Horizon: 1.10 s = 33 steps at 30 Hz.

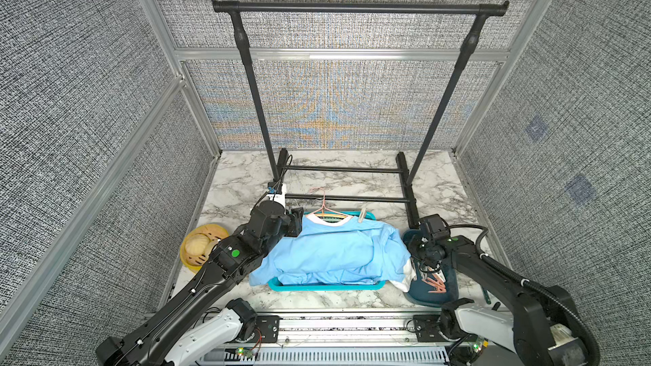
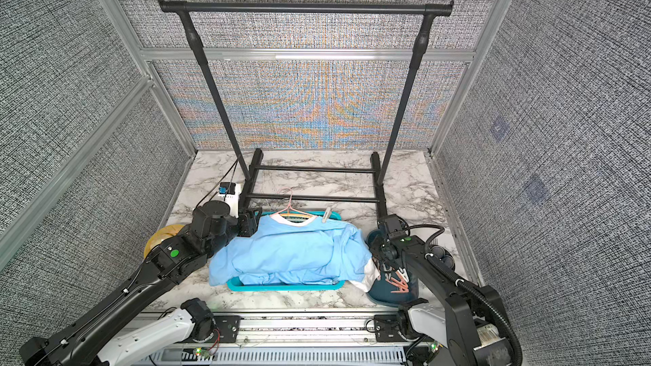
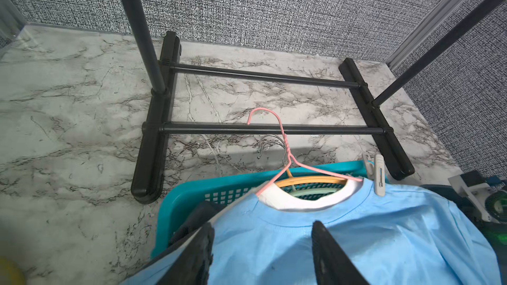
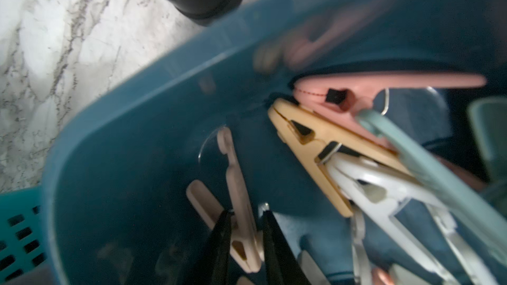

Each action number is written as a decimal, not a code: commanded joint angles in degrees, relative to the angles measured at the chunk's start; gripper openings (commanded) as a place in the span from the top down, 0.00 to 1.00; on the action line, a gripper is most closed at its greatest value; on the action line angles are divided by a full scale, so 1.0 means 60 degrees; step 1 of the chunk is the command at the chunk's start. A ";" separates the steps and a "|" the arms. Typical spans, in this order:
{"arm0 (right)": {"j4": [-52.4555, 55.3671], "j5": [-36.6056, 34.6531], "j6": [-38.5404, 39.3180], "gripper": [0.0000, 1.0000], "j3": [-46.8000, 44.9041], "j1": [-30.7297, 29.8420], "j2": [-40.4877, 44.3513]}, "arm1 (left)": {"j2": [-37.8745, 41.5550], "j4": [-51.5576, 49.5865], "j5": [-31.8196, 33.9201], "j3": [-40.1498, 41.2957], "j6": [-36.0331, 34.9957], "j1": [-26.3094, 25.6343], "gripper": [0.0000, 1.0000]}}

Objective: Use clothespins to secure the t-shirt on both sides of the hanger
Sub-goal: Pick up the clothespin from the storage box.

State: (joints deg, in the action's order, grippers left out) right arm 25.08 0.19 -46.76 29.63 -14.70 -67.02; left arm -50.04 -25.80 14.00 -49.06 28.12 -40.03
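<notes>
A light-blue t-shirt (image 1: 334, 248) (image 2: 292, 248) (image 3: 356, 228) lies on a pink wire hanger (image 1: 322, 205) (image 3: 279, 132) over a teal basket (image 1: 327, 286). One grey clothespin (image 1: 361, 215) (image 2: 326, 215) (image 3: 379, 176) is clipped at the shirt's right shoulder. My left gripper (image 1: 296, 225) (image 3: 263, 224) hovers open at the left shoulder, with fabric below its spread jaws. My right gripper (image 1: 428, 265) (image 4: 247, 212) reaches into a dark-blue bin (image 1: 447, 293) (image 4: 137, 105) of loose clothespins (image 1: 435, 285) (image 4: 315, 143). It is closing on a pale beige-pink clothespin (image 4: 236, 182).
A black garment rack (image 1: 359, 7) stands at the back; its base bars (image 3: 219, 128) lie just beyond the basket, under the hanger's hook. A yellow basket of round buns sits left of my left arm. More hangers (image 3: 310, 180) lie in the basket under the shirt's collar.
</notes>
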 commanded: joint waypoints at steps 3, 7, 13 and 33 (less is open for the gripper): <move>-0.0122 -0.0228 0.0059 0.79 -0.0045 0.0119 -0.0087 | 0.0005 -0.0093 0.0053 -0.0044 0.0045 -0.0005 0.43; -0.0240 -0.0350 0.0030 0.83 -0.0119 0.0212 -0.0094 | -0.0009 -0.0079 0.0014 -0.0044 0.0060 -0.0006 0.43; -0.0405 -0.0177 -0.0030 0.89 -0.0155 0.0392 -0.0052 | 0.0005 -0.0094 -0.0069 -0.0074 0.0097 0.0003 0.43; 0.1594 -0.0544 0.0869 1.00 0.1455 0.0458 0.4649 | -0.0302 0.1484 -0.3694 -0.0263 -0.0913 -0.0065 0.45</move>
State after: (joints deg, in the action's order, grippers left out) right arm 34.17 -4.19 -43.81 36.29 -11.94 -41.12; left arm -51.03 -21.39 -0.71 -50.37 24.56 -40.21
